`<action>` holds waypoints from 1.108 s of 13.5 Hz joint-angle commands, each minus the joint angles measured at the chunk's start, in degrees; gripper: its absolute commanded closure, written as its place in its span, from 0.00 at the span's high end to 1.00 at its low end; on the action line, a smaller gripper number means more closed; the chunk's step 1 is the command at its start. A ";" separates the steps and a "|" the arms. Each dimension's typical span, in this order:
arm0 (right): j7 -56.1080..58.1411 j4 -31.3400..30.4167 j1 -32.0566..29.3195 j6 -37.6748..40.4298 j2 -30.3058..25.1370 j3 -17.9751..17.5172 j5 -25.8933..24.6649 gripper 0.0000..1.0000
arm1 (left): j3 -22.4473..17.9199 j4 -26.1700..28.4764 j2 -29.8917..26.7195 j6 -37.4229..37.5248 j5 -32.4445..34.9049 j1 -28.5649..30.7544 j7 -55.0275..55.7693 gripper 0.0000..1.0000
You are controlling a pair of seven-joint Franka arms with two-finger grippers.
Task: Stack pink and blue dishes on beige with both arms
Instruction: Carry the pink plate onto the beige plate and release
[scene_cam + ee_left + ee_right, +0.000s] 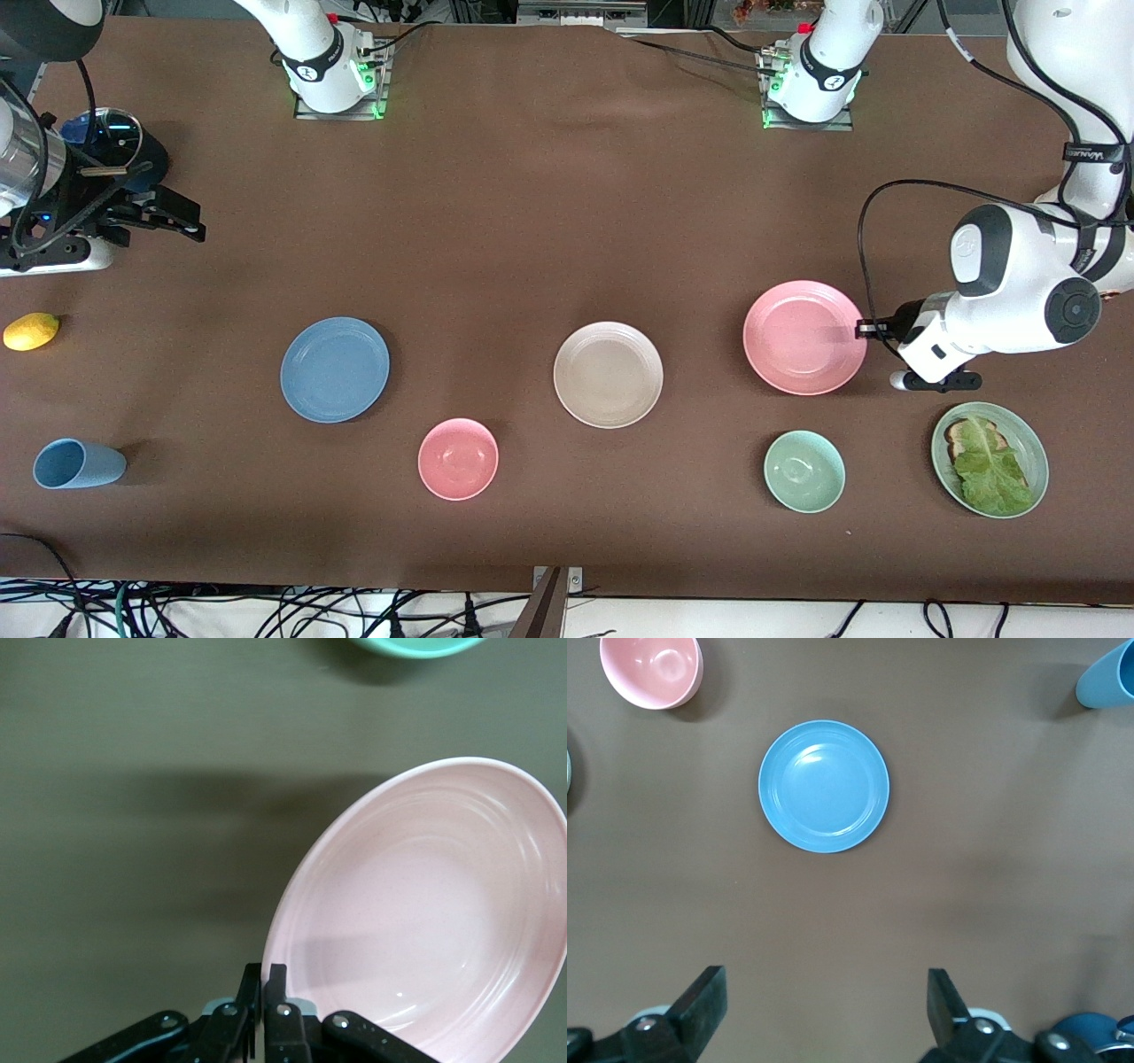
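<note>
The pink plate (797,341) (425,904) lies toward the left arm's end of the table. My left gripper (861,330) (266,979) is shut on its rim, on the side away from the beige plate, and the plate looks tilted in the left wrist view. The beige plate (608,375) sits in the middle of the table with nothing on it. The blue plate (335,369) (824,786) lies flat toward the right arm's end. My right gripper (190,217) (824,1001) hangs open and empty over bare table at that end, well apart from the blue plate.
A pink bowl (458,458) (653,669) and a pale green bowl (804,471) (416,645) stand nearer the front camera than the plates. A green plate with toast and lettuce (990,458) is beside the green bowl. A blue cup (78,463) (1107,678) and a lemon (31,330) lie at the right arm's end.
</note>
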State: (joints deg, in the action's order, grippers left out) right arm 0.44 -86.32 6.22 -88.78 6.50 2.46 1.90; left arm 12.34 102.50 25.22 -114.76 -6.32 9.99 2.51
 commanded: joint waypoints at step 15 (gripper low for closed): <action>-0.35 1.15 -0.24 0.54 0.36 -0.09 0.92 1.00 | 6.38 -11.87 14.15 -10.75 1.83 -18.60 29.21 0.00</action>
State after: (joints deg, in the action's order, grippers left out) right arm 0.44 -86.31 6.21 -88.78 6.50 2.47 1.90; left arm 19.42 96.01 35.49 -126.27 -6.40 -7.01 29.41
